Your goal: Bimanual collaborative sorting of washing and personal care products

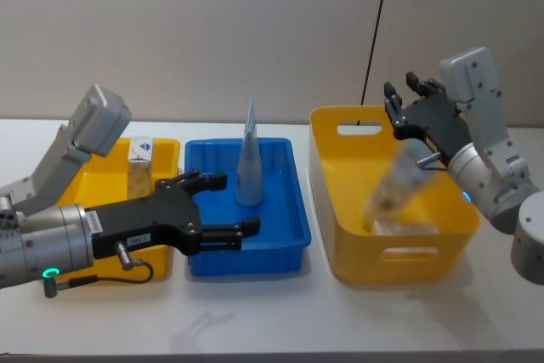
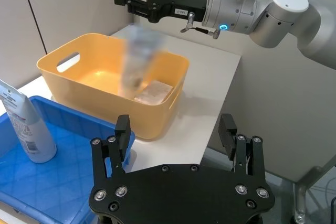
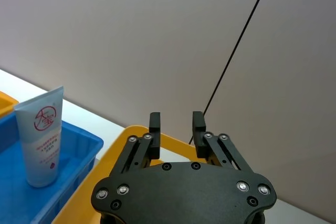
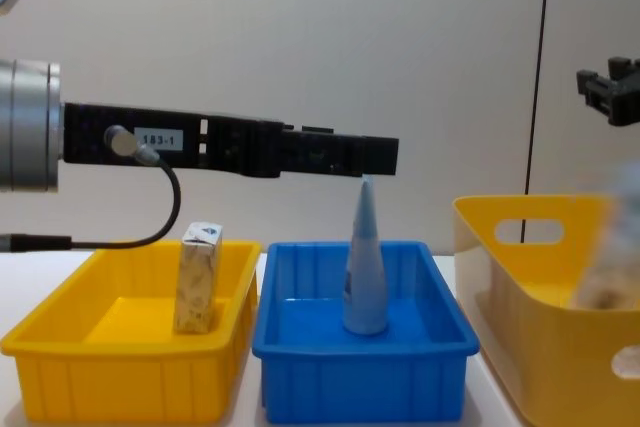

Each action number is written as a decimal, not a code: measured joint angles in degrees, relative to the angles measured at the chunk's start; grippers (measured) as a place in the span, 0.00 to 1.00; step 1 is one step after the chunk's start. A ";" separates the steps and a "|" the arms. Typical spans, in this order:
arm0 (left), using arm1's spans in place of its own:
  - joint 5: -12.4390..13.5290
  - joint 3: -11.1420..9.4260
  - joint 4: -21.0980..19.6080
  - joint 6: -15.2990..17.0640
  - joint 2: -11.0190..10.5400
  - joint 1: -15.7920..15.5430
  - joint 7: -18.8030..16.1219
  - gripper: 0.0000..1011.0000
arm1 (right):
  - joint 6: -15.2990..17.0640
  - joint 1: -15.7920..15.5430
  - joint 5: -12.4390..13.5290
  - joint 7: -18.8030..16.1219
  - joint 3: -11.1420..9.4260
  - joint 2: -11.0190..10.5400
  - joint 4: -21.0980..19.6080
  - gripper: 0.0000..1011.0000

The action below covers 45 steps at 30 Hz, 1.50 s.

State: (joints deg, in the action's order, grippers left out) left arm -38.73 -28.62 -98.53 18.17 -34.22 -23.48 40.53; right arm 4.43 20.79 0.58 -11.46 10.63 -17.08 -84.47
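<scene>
Right claw (image 1: pixel 406 95), upper right, gapes empty above a blurred pack (image 1: pixel 399 183) over the bin (image 1: pixel 340 227); left claw (image 1: pixel 223 203) open, empty, lower left.

A white table (image 1: pixel 280 329) fills the lower part of the head view. Three bins stand on it in a row: a shallow yellow tray (image 1: pixel 115 178) at the left, a blue tray (image 1: pixel 285 227) in the middle and a deeper yellow basket (image 1: pixel 340 210) with cut-out handles at the right. Behind them rises a plain beige wall (image 1: pixel 212 23), with a thin black cable (image 1: pixel 378 31) running down it at upper right.
</scene>
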 joint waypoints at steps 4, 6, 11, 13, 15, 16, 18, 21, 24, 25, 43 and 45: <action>0.00 0.00 0.00 0.00 0.00 0.00 0.00 0.99 | 0.05 -0.16 -0.15 0.15 -0.11 -0.02 0.18 0.45; 0.00 0.00 0.00 0.00 0.00 0.00 0.00 0.99 | 0.08 -0.22 -0.24 0.20 -0.16 -0.03 0.27 0.54; 0.00 0.00 0.00 0.00 0.00 0.00 0.00 0.99 | 0.13 -0.34 -0.34 0.35 -0.23 -0.06 0.39 0.68; 0.00 0.00 0.00 0.00 0.00 0.00 0.00 0.99 | 0.14 -0.38 -0.38 0.38 -0.25 -0.07 0.45 0.76; 0.00 0.00 0.00 0.00 0.00 0.00 0.00 0.99 | 0.15 -0.41 -0.40 0.41 -0.27 -0.07 0.48 0.82; 0.00 0.00 0.00 0.00 0.00 0.00 0.00 0.99 | 0.15 -0.42 -0.41 0.42 -0.27 -0.07 0.50 0.85; 0.00 0.00 0.00 0.00 0.00 0.00 0.00 0.99 | 0.17 -0.45 -0.44 0.44 -0.29 -0.07 0.53 0.90; 0.00 0.00 0.00 0.00 0.00 0.00 0.00 0.99 | 0.18 -0.47 -0.47 0.46 -0.31 -0.08 0.54 0.96; 0.00 0.00 0.00 0.00 0.00 0.00 0.00 0.99 | 0.19 -0.48 -0.49 0.47 -0.33 -0.07 0.56 0.99; 0.00 0.00 0.00 0.00 0.00 0.00 0.00 0.99 | 0.19 -0.49 -0.50 0.47 -0.34 -0.07 0.56 0.99; 0.00 0.00 0.00 0.00 0.00 0.00 0.00 0.99 | -1.29 -1.82 4.07 -6.38 -0.15 -0.90 -1.96 0.99; 0.00 0.00 0.00 0.00 0.00 0.00 0.00 0.99 | -1.59 -2.17 5.14 -7.80 -0.10 -1.21 -2.61 0.99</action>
State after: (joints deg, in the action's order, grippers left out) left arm -38.73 -28.62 -98.53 18.17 -34.23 -23.48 40.53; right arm 2.84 18.61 5.73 -19.26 10.53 -18.28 -87.08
